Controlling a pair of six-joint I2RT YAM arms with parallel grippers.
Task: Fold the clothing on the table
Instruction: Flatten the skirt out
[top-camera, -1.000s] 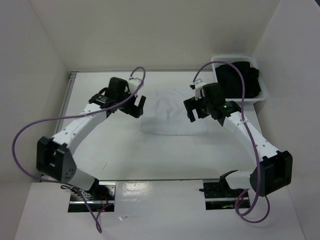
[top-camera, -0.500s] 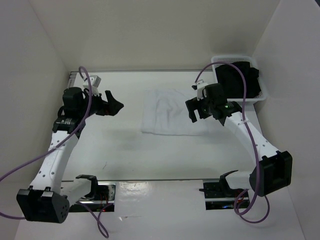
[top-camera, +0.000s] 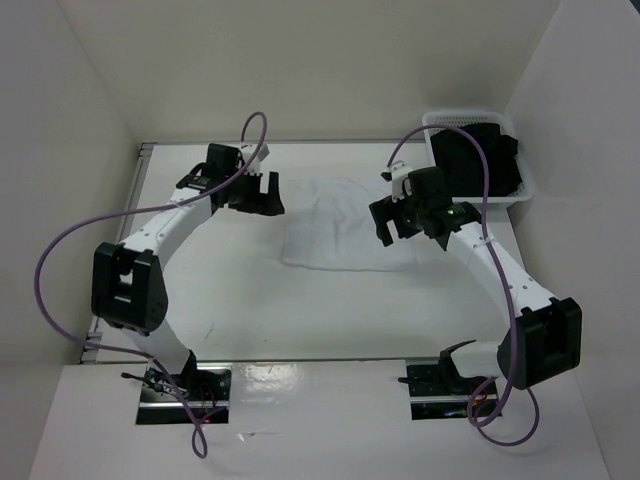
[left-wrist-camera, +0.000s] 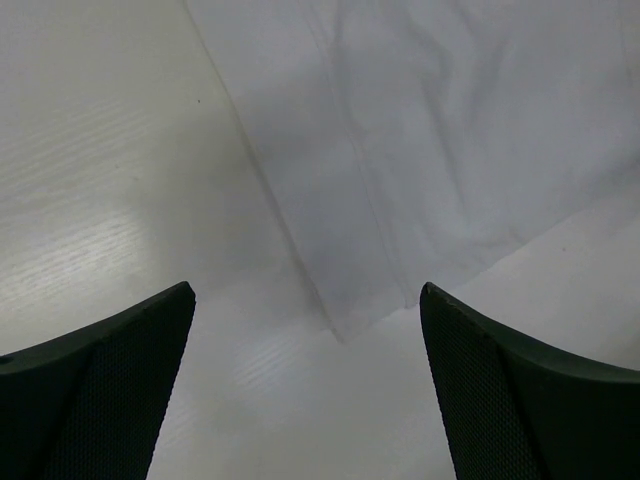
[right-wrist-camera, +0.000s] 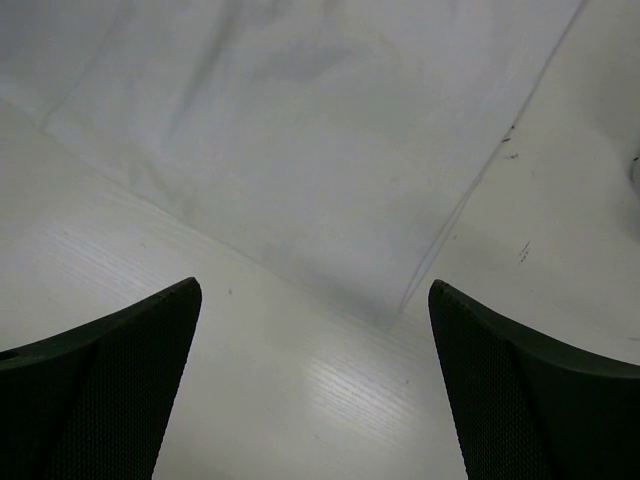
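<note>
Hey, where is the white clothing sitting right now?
In the top view, the clothing lies flat on the table, toward the far middle. It sits between the left gripper and the right gripper, left of the basket.

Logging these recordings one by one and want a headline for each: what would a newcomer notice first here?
The white clothing lies spread flat on the table, with an open gripper hovering on each side: the left gripper by its left edge, the right gripper over its right edge. At the table's far right corner, a white basket holds a black garment.
</note>
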